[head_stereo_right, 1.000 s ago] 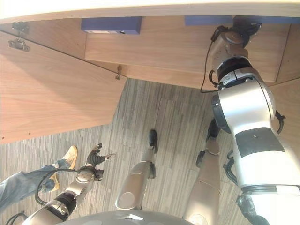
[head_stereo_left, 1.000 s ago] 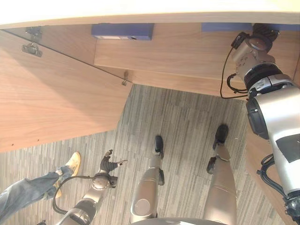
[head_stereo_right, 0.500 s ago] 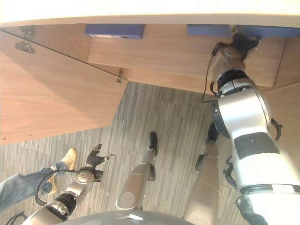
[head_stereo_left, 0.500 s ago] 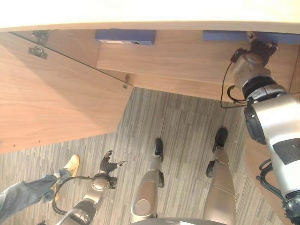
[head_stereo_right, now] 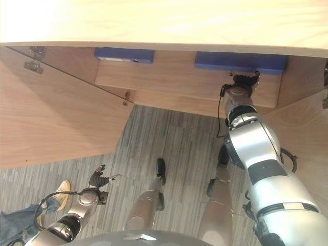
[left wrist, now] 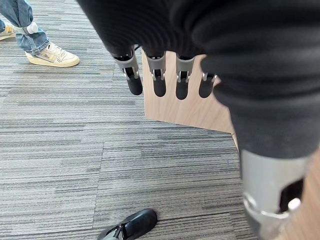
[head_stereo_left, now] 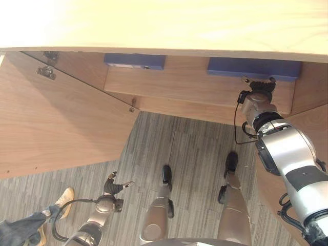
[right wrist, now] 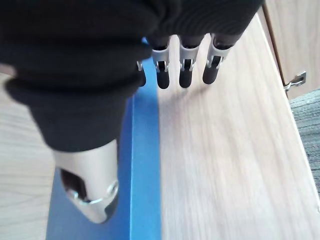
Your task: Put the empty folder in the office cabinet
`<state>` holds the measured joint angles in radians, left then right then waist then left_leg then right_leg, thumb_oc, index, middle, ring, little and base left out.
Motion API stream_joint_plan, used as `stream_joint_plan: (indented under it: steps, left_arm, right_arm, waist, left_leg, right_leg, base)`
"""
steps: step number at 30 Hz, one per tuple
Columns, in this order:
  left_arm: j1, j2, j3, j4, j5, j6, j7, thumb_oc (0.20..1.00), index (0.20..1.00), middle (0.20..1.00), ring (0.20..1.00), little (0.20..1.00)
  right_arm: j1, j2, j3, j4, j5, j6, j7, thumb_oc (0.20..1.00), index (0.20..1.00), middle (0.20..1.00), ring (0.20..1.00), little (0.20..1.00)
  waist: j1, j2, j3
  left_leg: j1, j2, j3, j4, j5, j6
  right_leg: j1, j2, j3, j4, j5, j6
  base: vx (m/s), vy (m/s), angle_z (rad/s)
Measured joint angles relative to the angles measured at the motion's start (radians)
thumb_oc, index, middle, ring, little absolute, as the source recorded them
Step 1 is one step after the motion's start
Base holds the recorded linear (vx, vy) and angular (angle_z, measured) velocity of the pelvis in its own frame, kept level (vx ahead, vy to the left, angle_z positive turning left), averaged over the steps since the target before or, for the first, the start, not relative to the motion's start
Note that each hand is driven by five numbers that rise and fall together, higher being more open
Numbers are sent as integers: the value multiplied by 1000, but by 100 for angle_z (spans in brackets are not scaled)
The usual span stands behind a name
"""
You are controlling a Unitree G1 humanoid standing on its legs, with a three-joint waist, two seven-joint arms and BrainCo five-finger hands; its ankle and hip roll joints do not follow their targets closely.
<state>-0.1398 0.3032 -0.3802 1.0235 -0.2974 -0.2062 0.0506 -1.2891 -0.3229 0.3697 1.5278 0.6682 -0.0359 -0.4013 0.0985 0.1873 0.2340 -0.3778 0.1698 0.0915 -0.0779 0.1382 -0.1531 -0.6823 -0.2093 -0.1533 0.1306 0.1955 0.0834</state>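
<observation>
Folder: a blue folder (head_stereo_left: 254, 68) lies flat on the wooden shelf (head_stereo_left: 195, 84) inside the open cabinet, toward the shelf's right end, its far part hidden under the cabinet top.
Right hand: the right hand (head_stereo_left: 258, 84) is stretched out over the shelf at the folder's near edge. In the right wrist view its fingers (right wrist: 185, 76) hang straight and loosely side by side, gripping nothing. They are above the shelf board just beside the folder's long edge (right wrist: 145, 165), with the thumb over the blue cover. Whether any fingertip touches the folder cannot be told.
Second folder: another blue folder (head_stereo_left: 135, 61) lies on the same shelf, further left, well apart from the first.
Cabinet door: the left door (head_stereo_left: 56, 123) stands swung wide open.
Left hand: the left hand (head_stereo_left: 114, 185) hangs low over the grey carpet (head_stereo_left: 195, 154), fingers straight and relaxed, holding nothing.
Person: a leg in jeans with a light shoe (head_stereo_left: 63, 196) stands on the carpet near the left hand.
</observation>
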Motion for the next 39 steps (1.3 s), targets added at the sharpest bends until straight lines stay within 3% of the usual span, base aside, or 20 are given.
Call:
stream_joint_plan:
  steps: [8,10,12,16,19,26,33,38,39]
  left_arm:
    - [-14,-3,31,39,0,9,1,1000,1000,1000,1000,1000]
    - [-9,-3,48,35,0,9,4,1000,1000,1000,1000,1000]
    - [-1,-1,84,32,-1,8,11,1000,1000,1000,1000,1000]
    - [22,1,127,-33,-3,-1,16,1000,1000,1000,1000,1000]
    - [22,-2,146,-18,-7,-3,16,1000,1000,1000,1000,1000]
    - [22,-2,148,29,-13,-10,15,1000,1000,1000,1000,1000]
    - [24,-2,146,27,-13,-32,14,1000,1000,1000,1000,1000]
    - [24,-2,146,-19,-13,-37,11,1000,1000,1000,1000,1000]
    - [25,-2,148,-60,-12,-37,8,1000,1000,1000,1000,1000]
  right_arm:
    - [2,48,42,-47,-101,3,18,1000,1000,1000,1000,1000]
    - [39,48,72,-158,-118,9,-2,1000,1000,1000,1000,1000]
    - [148,52,126,-401,-228,-43,-8,1000,1000,1000,1000,1000]
    - [290,30,174,-590,-358,-55,-3,1000,1000,1000,1000,1000]
    - [294,-2,176,-562,-378,-47,23,1000,1000,1000,1000,1000]
    - [245,-102,142,-411,-386,-46,40,1000,1000,1000,1000,1000]
    - [240,-110,149,-299,-495,-43,43,1000,1000,1000,1000,1000]
    - [333,-147,146,-492,-507,-48,36,1000,1000,1000,1000,1000]
    - [434,-174,145,-695,-538,-66,34,1000,1000,1000,1000,1000]
  waist:
    - [-14,-6,-3]
    - [-27,-11,-4]
    - [-50,-28,-6]
    - [-82,-51,2]
    - [-106,-57,6]
    - [-101,-66,28]
    - [-94,-65,63]
    - [-101,-66,68]
    - [-114,-70,72]
  left_leg:
    - [0,0,2,1,1,-5]
    - [0,0,7,1,0,-5]
    - [0,1,19,0,-6,-9]
    - [-3,4,43,0,-13,-15]
    - [-12,10,53,0,-15,-12]
    - [5,18,66,0,-16,-13]
    - [8,21,65,-10,-19,-17]
    - [5,21,66,-5,-19,-17]
    - [7,21,66,0,-18,-17]
  right_leg:
    - [1,4,1,-2,4,-6]
    - [0,5,3,-3,4,-6]
    - [-5,10,10,-18,7,3]
    - [-19,21,32,-31,12,7]
    - [-21,30,33,-58,30,0]
    - [-4,41,33,-73,38,-6]
    - [2,45,36,-82,36,2]
    - [6,46,35,-97,45,1]
    - [9,46,32,-96,53,-6]
  base:
    - [-10,6,0]
    - [-11,12,-3]
    - [-34,13,-17]
    - [-28,-6,-16]
    - [1,-17,-12]
    - [0,-6,-4]
    - [0,0,0]
    - [0,0,0]
    - [-22,-8,4]
